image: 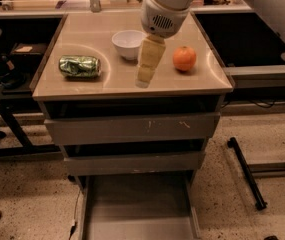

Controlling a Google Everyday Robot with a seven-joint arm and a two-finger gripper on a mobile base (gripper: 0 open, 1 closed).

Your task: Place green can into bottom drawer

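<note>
The robot's gripper (pixel 147 69) hangs over the front half of the cabinet's tan top (pixel 192 84), pointing down and toward the camera below the white arm (pixel 167 6). Whether it is spread or pressed together cannot be told from this angle, but it carries nothing. The green can (pixel 80 66) lies on its side on the same top, well apart from the gripper and off to its left as the camera sees it, close to that edge. A white bowl (pixel 129 43) sits just behind the gripper and an orange (pixel 184 59) just to its right.

Far below the gripper, at the foot of the cabinet, the bottom drawer (pixel 139 204) stands pulled out toward the camera. Its flat grey floor is open to view, and no object shows on the part in frame. The two upper drawers (pixel 132 128) between the gripper and that tray look pushed in or nearly so.

By this evidence the task is at an early stage. The drawer is ready to receive, but the can is not yet grasped, lifted or moved. What is left appears to be the whole handling sequence: travel left to the can, close on it, carry it forward past the cabinet's front edge, lower it and release it in the tray.
</note>
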